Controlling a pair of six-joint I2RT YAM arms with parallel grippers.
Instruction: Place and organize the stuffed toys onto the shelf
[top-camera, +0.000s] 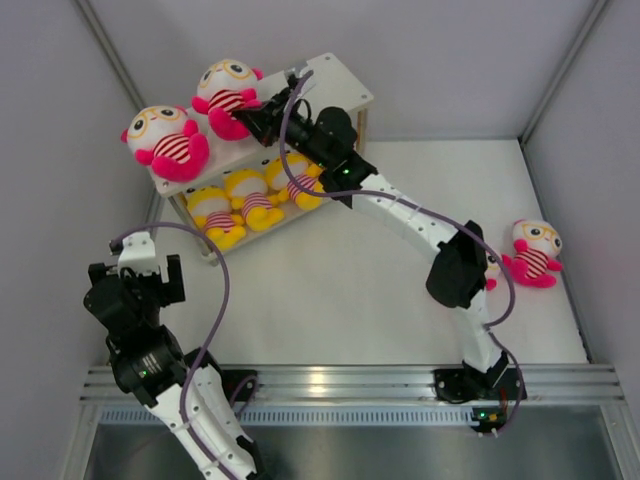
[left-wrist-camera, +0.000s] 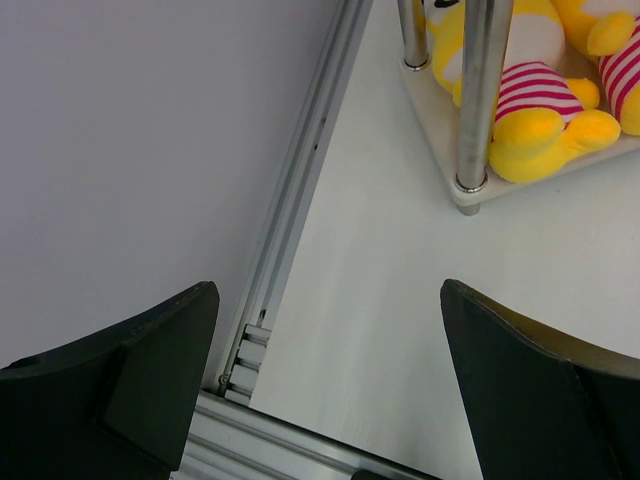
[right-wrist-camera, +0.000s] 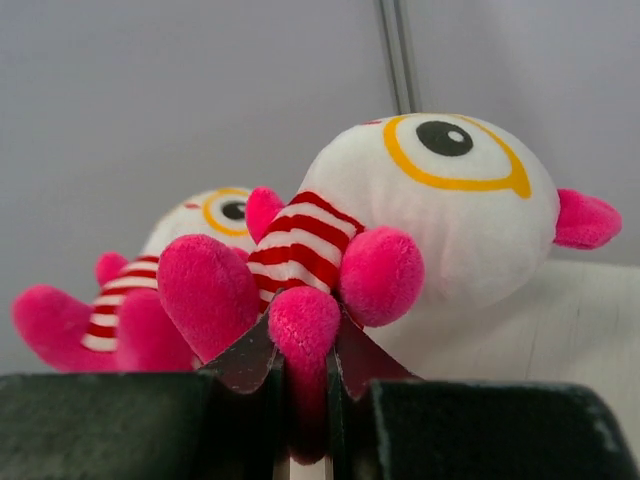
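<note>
One pink toy (right-wrist-camera: 440, 200) in right gripper (right-wrist-camera: 300, 375)

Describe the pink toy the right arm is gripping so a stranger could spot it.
Find the white two-tier shelf at the table's far left. On its top board, above the yellow toys, lie the pink toy you want and a pink neighbour. Yours is nearer the board's bare half, and only it has the right gripper shut on a foot.

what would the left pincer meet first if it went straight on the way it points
Likely the bare table, just beside the shelf; the left pincer is open and holds nothing. Depth is unclear.
</note>
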